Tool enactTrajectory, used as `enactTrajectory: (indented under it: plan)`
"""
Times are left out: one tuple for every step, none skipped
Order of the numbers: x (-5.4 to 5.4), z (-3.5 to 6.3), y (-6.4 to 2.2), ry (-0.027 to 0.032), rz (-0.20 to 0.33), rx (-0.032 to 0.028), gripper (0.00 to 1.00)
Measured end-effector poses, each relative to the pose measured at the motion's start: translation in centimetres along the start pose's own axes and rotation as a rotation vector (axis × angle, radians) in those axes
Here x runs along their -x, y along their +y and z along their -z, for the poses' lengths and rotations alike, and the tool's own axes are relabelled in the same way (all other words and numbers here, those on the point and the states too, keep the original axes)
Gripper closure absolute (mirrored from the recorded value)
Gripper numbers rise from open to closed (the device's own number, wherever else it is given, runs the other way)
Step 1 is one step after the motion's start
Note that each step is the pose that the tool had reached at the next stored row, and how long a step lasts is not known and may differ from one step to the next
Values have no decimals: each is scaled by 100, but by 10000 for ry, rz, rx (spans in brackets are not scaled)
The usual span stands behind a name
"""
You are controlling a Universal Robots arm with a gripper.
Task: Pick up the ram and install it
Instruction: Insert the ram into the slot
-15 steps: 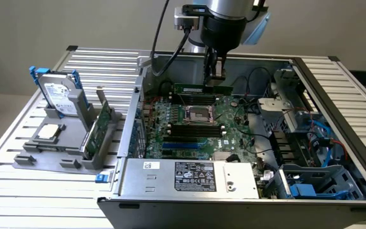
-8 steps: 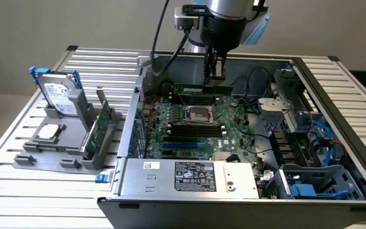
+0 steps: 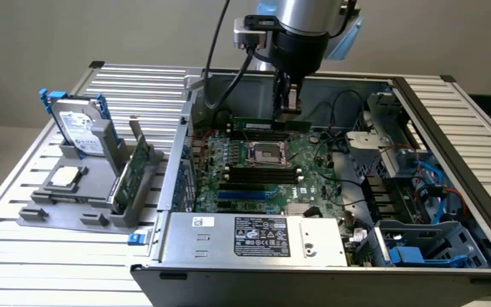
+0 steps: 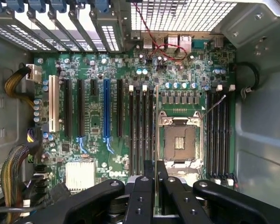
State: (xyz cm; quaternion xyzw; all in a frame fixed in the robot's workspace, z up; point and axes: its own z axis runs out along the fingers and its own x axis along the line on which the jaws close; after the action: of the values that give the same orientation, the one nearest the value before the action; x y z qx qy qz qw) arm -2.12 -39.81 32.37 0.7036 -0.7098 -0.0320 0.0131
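My gripper (image 3: 289,114) reaches down into the open computer case (image 3: 450,147), shut on the ram (image 3: 258,123), a slim green stick held level above the far part of the motherboard (image 3: 254,192). In the wrist view the ram (image 4: 157,121) appears edge-on as a thin line running out from between the black fingers (image 4: 142,196). It hangs over the inner edge of one bank of black memory slots (image 4: 141,130), beside the CPU socket (image 4: 179,142). A second bank of memory slots (image 4: 218,135) lies on the other side of the socket. Whether the ram touches a slot I cannot tell.
On the exterior view's left a grey holder (image 3: 58,214) carries a silver hard drive with blue rails (image 3: 79,128), a green expansion card (image 3: 136,173) and a processor (image 3: 64,178). The power supply (image 3: 254,233) sits at the case's front, cables and drive cages (image 3: 416,185) at the exterior view's right.
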Motion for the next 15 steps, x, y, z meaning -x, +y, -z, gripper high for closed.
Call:
enactTrajectory:
  plan:
    - [-12,-18,-1,0,0,0,86]
    - [-25,-37,-3,-1,0,0,86]
    - [-37,-54,-4,0,0,0,86]
    - [-47,-72,-5,-1,0,0,86]
    - [-55,-90,-6,0,0,0,86]
    - [-62,-107,-7,0,-1,0,86]
    - [-68,-125,-8,1,-1,0,86]
    - [-73,-143,-9,0,-1,0,86]
    - [-78,-163,-11,-1,-1,0,86]
    - [-82,-180,-12,0,-1,0,86]
    - [-86,-198,-13,0,-1,0,86]
    - [-90,-215,-14,0,-1,0,86]
    - [-93,-233,-15,0,-1,1,86]
    - [-96,-251,-17,-1,-1,0,86]
    - [-100,-271,-18,-1,0,0,86]
